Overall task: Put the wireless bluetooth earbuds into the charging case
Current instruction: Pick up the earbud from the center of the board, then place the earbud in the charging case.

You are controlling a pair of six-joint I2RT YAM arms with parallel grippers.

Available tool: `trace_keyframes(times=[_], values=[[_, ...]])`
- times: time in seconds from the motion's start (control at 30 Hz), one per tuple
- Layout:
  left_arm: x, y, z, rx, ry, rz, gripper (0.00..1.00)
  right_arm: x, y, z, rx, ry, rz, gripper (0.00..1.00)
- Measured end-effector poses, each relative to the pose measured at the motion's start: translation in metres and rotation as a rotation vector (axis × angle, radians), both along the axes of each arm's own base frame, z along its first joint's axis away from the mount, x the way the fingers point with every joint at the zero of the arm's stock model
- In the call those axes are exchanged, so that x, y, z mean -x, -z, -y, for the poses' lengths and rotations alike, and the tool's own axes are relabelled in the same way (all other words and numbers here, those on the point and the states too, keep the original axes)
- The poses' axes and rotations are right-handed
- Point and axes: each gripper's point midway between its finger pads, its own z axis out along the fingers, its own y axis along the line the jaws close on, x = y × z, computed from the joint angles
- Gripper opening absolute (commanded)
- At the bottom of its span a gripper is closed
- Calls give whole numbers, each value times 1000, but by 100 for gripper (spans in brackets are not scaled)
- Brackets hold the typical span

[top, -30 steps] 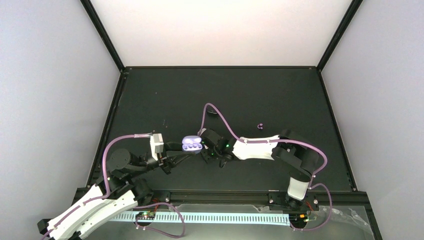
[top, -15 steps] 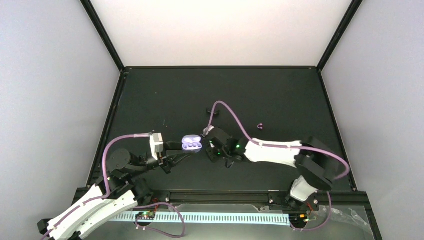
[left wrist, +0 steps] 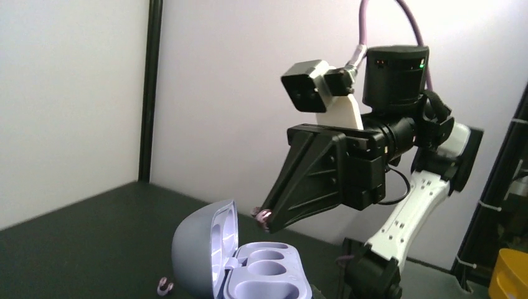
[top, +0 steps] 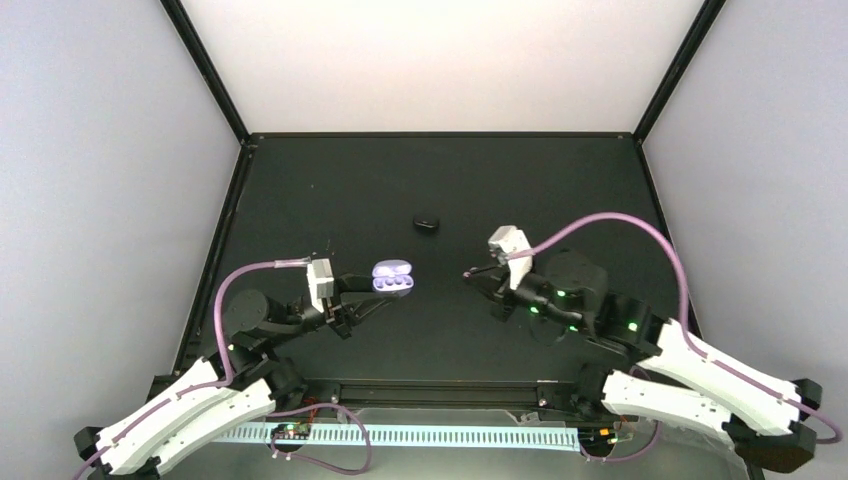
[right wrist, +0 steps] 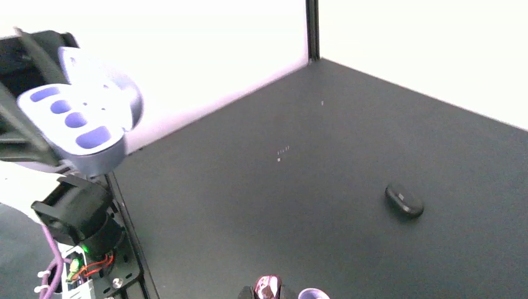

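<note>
Swung back to its own side, the right arm (top: 640,345) has drawn its tip away from the case, which it nearly touched a second ago. The right fingers (top: 472,274) now point at the case from well apart, across a stretch of the surface (top: 330,190). The left arm (top: 190,400) has barely shifted, only raising its load a touch.

The left fingers (top: 365,303) are spread wide around the case (top: 392,277), holding it off the surface with the lid open. From the left wrist both sockets look empty. Beyond the right fingers, away from the arm bases, a black oval (top: 427,222) lies on the surface. The right fingers are pinched tight on a bud (left wrist: 264,216), a glossy speck at their very tips. The bud that lay loose on the surface earlier no longer shows from above. A pale bit (left wrist: 164,285) lies just beside the lid, too small to name.

The step in hand looks like carrying a first bud to the case. Next, the right fingers need to come back over a socket, line the bud up with it and lower it in. They should part only once the bud sits. The bud is tiny and slick, and the case hangs in the air, so both arms must hold steady.
</note>
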Motion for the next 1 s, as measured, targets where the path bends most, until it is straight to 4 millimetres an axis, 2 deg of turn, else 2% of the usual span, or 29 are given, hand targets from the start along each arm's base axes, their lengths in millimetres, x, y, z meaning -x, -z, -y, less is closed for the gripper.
trace_keyframes(times=[0.1, 0.23, 0.37, 0.57, 0.77, 0.87, 1.0], values=[[2, -11, 5, 28, 26, 44, 2, 12, -24, 18, -27, -25, 60, 1], [7, -16, 20, -3, 100, 63, 1, 24, -53, 32, -30, -65, 158, 1], [16, -24, 33, -27, 199, 75, 2, 34, -68, 41, -17, -113, 264, 1], [18, -19, 43, -45, 248, 80, 2, 39, -101, 44, -17, -141, 318, 1], [-8, -29, 45, -1, 120, 124, 2, 29, -140, 29, -70, -103, 206, 1], [-25, -34, 46, 34, 36, 166, 2, 22, -148, 18, -82, -79, 111, 1], [-43, -26, 51, 51, -49, 229, 2, 15, -150, 6, -73, -48, -15, 1]])
